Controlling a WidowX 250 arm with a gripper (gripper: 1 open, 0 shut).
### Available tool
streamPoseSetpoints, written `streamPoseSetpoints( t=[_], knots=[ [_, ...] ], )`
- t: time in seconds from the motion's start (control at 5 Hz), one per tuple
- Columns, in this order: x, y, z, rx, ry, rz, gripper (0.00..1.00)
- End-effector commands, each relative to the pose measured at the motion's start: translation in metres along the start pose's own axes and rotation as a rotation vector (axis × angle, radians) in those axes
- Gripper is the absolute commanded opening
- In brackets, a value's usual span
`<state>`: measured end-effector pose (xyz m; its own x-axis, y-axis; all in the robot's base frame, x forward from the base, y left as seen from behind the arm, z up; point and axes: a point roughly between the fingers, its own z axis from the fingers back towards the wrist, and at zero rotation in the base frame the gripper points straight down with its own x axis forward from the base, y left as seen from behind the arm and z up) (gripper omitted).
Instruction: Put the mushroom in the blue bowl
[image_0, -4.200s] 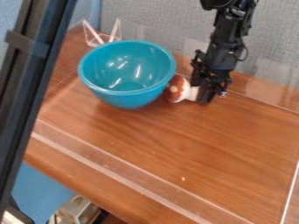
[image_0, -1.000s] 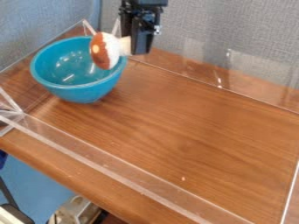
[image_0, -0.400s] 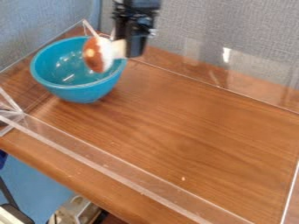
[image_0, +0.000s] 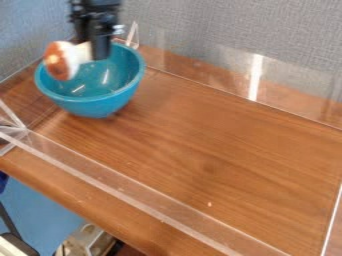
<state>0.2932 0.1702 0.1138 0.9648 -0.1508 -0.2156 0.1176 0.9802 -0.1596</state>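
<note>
Reddish-brown on top and pale beneath, the mushroom (image_0: 59, 56) hangs in the air over the far left rim of the blue bowl (image_0: 91, 84), tilted on its side. We see the end effector (image_0: 80, 52) closed on it from the right, its dark body reaching down from the upper edge of the view. Below, we find the bowl resting on the wooden tabletop (image_0: 201, 150) at its far left corner. Clear plastic walls (image_0: 287, 80) fence the tabletop, and a grey backdrop (image_0: 241, 30) stands behind.

Soft even light, low-resolution blur
</note>
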Motion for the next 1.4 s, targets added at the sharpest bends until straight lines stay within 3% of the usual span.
streamPoseSetpoints(
  t=[0.0,0.2,0.4,0.6,0.8,1.2],
  knots=[
    [0.007,0.002,0.008,0.018,-0.051,0.069,0.0],
    [0.013,0.002,-0.006,0.0,-0.042,0.131,0.0],
    [0.006,0.01,-0.013,0.011,-0.019,0.073,1.0],
    [-0.002,0.012,-0.01,0.025,-0.009,0.019,1.0],
    [-0.011,0.007,0.013,0.042,-0.041,-0.053,1.0],
    [-0.032,-0.002,0.046,0.042,-0.12,-0.023,1.0]
  ],
)
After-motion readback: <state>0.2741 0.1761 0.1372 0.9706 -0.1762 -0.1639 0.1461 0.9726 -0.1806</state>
